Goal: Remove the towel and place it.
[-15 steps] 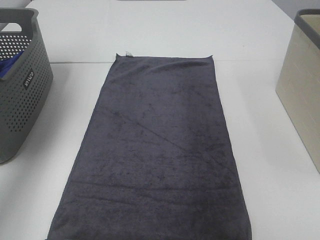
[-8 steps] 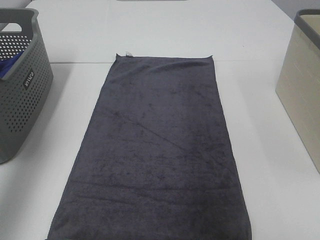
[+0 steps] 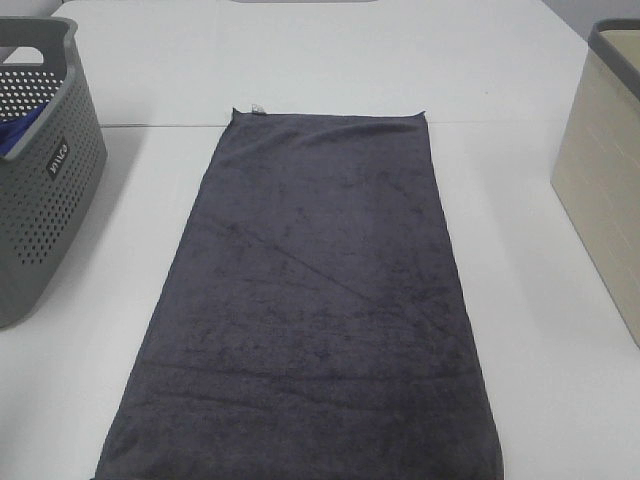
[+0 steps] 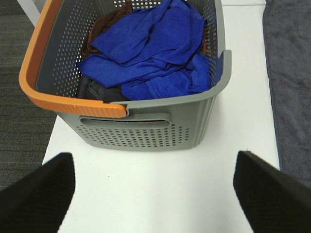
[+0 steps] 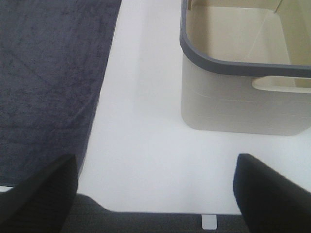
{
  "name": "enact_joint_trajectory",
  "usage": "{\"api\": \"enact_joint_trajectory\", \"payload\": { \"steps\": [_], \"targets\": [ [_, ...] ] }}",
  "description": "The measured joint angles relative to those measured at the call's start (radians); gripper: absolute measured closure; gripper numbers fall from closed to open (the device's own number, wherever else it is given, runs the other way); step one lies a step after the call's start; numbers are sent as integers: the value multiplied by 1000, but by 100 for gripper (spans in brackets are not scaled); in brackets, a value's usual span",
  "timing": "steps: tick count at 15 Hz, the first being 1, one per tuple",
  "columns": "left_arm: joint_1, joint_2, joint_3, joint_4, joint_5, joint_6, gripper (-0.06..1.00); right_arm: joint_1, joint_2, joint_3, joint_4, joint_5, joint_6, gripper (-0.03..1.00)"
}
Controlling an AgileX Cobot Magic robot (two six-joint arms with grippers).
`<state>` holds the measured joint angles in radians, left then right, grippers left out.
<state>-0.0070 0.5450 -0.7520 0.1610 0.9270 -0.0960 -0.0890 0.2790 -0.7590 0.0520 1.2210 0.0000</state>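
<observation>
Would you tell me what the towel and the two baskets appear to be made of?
Towel: dark fuzzy terry-like cloth, matte nap. Grey basket: likely moulded plastic, perforated walls, orange rim. Beige bin: smooth, probably plastic, grey rim.

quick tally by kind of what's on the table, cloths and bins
Baskets/bins: 2, the grey basket and the beige bin
Cloths: 4, the towel, blue cloth, brown cloth, dark cloth
Total: 6

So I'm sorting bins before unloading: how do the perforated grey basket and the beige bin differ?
The perforated grey plastic basket has hole-dotted walls and an orange rim section; the beige bin has solid walls and a dark grey rim. The basket holds blue cloth; the bin's visible interior looks empty. Both have cut-out handles.
</observation>
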Motion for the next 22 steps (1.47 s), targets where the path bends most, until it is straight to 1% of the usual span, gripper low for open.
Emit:
{"api": "enact_joint_trajectory", "payload": {
  "steps": [3,4,6,8,9,11,12,13,14,20,22],
  "targets": [
    [0,-190,139,-4,-15,5,11,0,-155,84,-7,-4,-58,13],
    [0,-249,171,-24,-13,6,11,0,-200,110,-13,-5,-74,13],
    [0,-371,208,-89,17,12,12,0,-269,156,-19,-10,-82,13],
    [0,-476,213,-140,45,55,12,0,-283,208,-22,-11,-82,13],
    [0,-525,218,-161,60,61,12,0,-283,216,-22,-27,-82,13],
    [0,-550,232,-182,107,67,12,0,-283,221,-20,-66,-82,14],
    [0,-550,241,-213,108,71,12,0,-283,235,-18,-103,-82,14],
    [0,-550,244,-221,110,75,12,0,-283,253,-11,-135,-82,14],
    [0,-550,244,-223,110,75,12,0,-283,259,-6,-146,-82,14],
    [0,-550,244,-238,110,80,13,0,-283,260,-5,-156,-82,14],
    [0,-550,244,-220,110,105,13,0,-283,260,-7,-156,-82,14]
  ]
}}
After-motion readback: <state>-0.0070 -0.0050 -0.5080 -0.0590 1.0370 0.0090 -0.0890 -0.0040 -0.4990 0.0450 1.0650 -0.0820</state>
